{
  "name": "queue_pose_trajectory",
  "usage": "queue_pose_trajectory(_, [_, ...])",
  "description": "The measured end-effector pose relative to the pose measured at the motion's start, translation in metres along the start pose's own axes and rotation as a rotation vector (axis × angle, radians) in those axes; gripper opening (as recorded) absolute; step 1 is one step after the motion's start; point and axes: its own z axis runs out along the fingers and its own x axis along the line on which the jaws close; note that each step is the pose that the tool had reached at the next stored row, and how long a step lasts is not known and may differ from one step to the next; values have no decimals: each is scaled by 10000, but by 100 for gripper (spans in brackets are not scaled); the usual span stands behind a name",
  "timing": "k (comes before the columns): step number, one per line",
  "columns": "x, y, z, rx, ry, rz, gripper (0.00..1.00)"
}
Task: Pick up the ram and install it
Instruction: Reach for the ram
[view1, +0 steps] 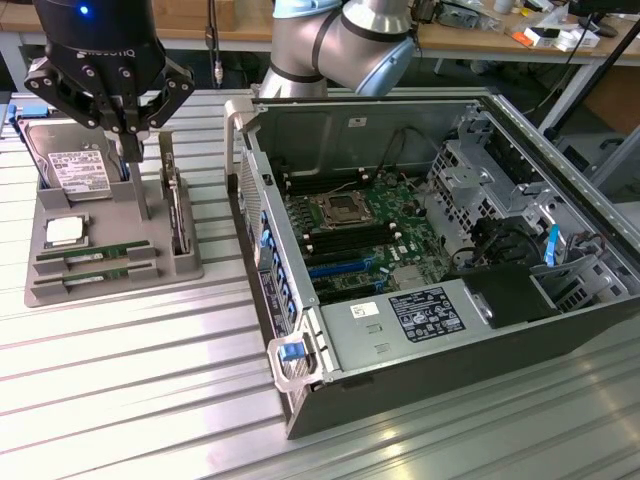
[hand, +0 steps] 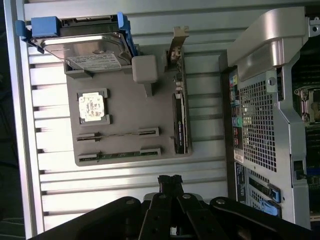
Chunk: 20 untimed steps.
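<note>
Your ribbed metal worktop (view1: 120, 380) carries one grey tray (view1: 190, 268) and, just beside it, one open computer case (view1: 420, 370). In the tray you have one hard drive (view1: 75, 165) at one end and one processor (view1: 63, 232) near the middle. Two sticks sit by the opposite edge, the ram (view1: 85, 256) and a second ram stick (view1: 95, 273), each lying in its own slot. One dark card (view1: 178, 215) stands on edge along the tray's case-side edge. Your pincer (view1: 132, 140) hangs above the tray with its tips together, holding and touching nothing.
</note>
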Motion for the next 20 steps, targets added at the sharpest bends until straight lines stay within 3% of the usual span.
queue_pose_trajectory(20, [133, -10, 3, 0, 0, -1, 11])
